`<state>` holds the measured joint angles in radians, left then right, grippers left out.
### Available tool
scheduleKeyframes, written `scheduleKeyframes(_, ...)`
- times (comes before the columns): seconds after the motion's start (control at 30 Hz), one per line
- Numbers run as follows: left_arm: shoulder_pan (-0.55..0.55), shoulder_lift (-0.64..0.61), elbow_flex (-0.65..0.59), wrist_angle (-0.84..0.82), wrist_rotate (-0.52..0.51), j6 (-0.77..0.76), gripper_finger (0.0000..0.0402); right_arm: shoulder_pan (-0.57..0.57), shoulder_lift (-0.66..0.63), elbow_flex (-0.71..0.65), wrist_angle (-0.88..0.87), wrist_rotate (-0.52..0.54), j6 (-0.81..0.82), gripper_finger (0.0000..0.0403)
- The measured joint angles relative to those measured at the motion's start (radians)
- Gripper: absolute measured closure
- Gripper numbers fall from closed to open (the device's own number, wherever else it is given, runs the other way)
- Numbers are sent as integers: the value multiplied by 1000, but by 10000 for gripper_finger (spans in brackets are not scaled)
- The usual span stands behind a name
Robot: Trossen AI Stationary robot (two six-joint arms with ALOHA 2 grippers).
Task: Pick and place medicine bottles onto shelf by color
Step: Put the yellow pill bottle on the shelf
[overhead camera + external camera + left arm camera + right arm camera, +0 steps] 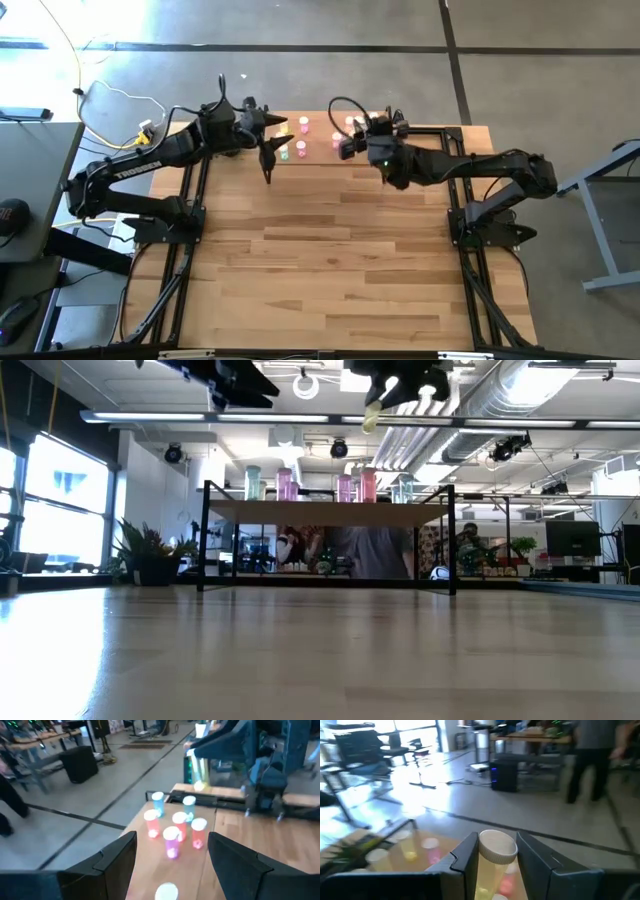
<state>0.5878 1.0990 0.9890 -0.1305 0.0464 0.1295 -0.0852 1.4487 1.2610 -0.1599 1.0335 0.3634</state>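
Jaws: right gripper clamps yellow bottle | left gripper wide, empty, above shelf

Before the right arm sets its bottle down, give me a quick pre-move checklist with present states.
1. Right pincer shut on the yellow bottle: ok.
2. Bottle upright between the fingers: ok.
3. Right pincer above the shelf: ok.
4. Left pincer open and holding nothing: ok.
5. Pink bottles on the shelf standing upright: ok.
6. Free spot beside matching yellow bottles: cannot tell.
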Motion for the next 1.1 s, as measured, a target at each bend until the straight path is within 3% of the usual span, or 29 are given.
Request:
scheduleKeyframes(0.27, 30, 88, 0, 119, 190, -182, 165, -110, 1, 0, 178, -406, -103, 299)
scheduleKeyframes(0.73, 37, 219, 0, 357, 381, -390, 165, -196, 2, 0, 340, -862, -226, 299)
scheduleKeyframes(0.9, 56, 248, 0, 427, 399, -457, 165, -210, 5, 0, 345, -971, -225, 299)
scheduleKeyframes(1.1, 73, 254, 0, 451, 420, -477, 165, -210, 5, 0, 353, -982, -206, 299)
